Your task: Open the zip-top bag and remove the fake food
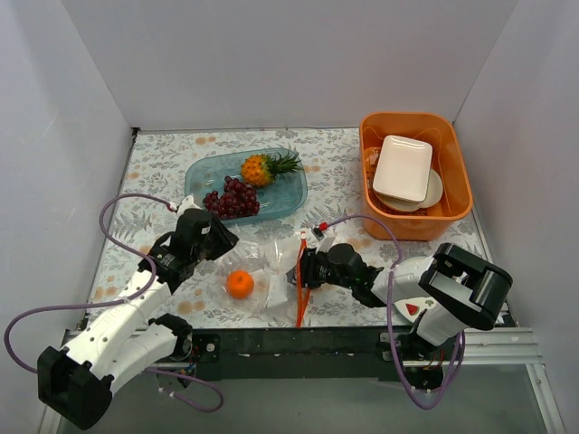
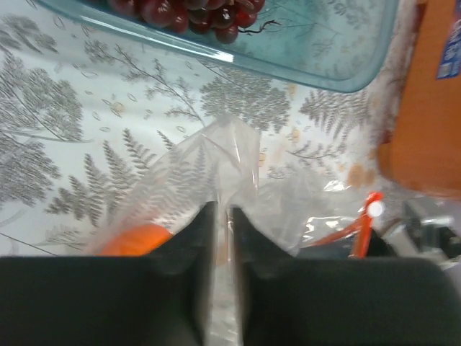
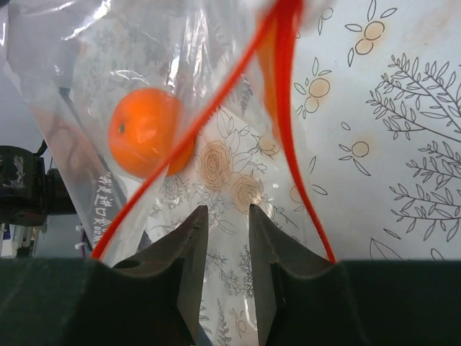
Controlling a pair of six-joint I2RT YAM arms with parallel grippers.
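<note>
Overhead view faces down; both close wrist views share the zip-top bag.

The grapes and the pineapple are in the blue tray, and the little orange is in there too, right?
Not quite. The grapes and pineapple are in the tray, but the orange is inside the zip-top bag, as the top external view shows.

The small round orange fruit lies inside the clear crinkly zip-top bag, between both grippers, with the translucent teal tray holding the grapes and pineapple behind it.
</note>
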